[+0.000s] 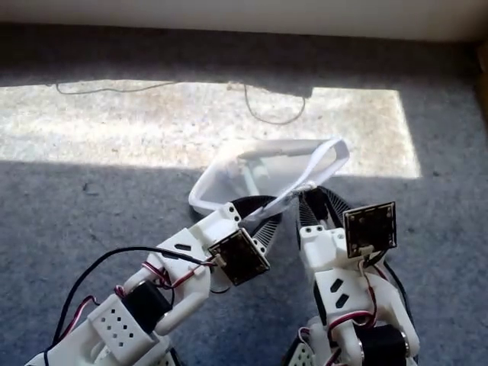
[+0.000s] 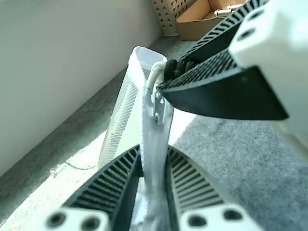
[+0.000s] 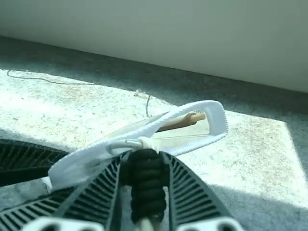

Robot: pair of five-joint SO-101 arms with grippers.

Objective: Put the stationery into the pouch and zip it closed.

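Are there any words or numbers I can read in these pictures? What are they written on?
None: no word, number or sign can be read anywhere.
The white mesh zip pouch: plain, no print.
The brown cardboard box: no print shows.
The left hand, clamped on the pouch's edge, and the right hand, clamped on the black braided zip cord: no labels.

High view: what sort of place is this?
Most likely an ordinary indoor room, a home or office rather than a factory. The surface is grey carpet, a plain pale wall runs alongside, a cardboard box sits near it, and a patch of sunlight suggests a window.
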